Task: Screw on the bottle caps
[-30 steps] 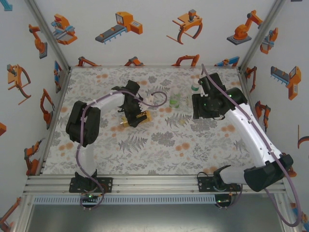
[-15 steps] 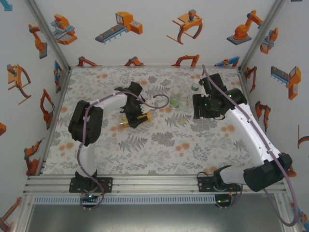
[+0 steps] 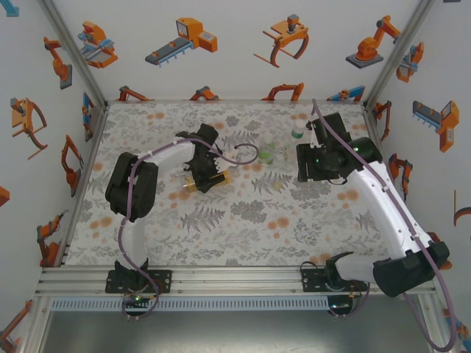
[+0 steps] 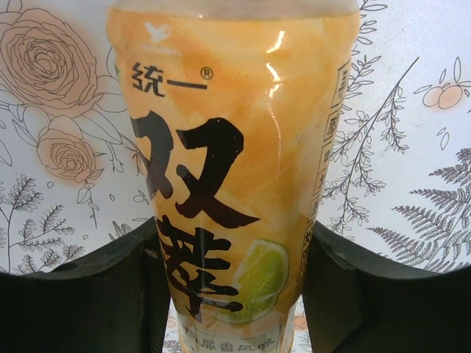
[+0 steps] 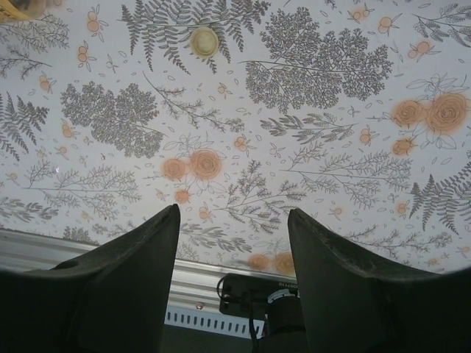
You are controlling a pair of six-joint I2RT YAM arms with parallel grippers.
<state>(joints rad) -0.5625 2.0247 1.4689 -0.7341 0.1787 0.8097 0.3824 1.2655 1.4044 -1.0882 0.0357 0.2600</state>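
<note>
The left gripper [image 4: 235, 294] has the amber bottle [image 4: 234, 169] clamped. In the left wrist view both dark fingers [image 4: 88, 294] sit tight against its sides, low on the yellow label with the big black characters and a little lime slice picture.

From the top camera that bottle lies on its side on the flowery table [image 3: 243, 228], about 9 o'clock from the table's middle. The left arm [image 3: 158, 158] is bent over it and covers its midsection. Yellow bits poke out from under the gripper toward 2 o'clock and 8 o'clock. Can't tell which end is the neck.

The right gripper [image 5: 232, 213] is holding nothing. Its jaws stand a fair way apart, with printed cloth, the table's metal edge and a black arm base showing through the gap. It hangs over bare table. A pale round cap [image 5: 204, 40] lies flat on the cloth at roughly 11 o'clock from that gap, well clear of the fingers.

Back in the top view, the green-label bottle [image 3: 266, 153] stands upright at about 1 o'clock from the table's middle. The plain bottle [image 3: 297, 133] stands at 2 o'clock from it, closer to the far edge. It looks greenish on top, but it's too small to say if that's a cap. The right arm [image 3: 324, 158] has its wrist at 3 o'clock of the green-label bottle, near but not touching.
</note>
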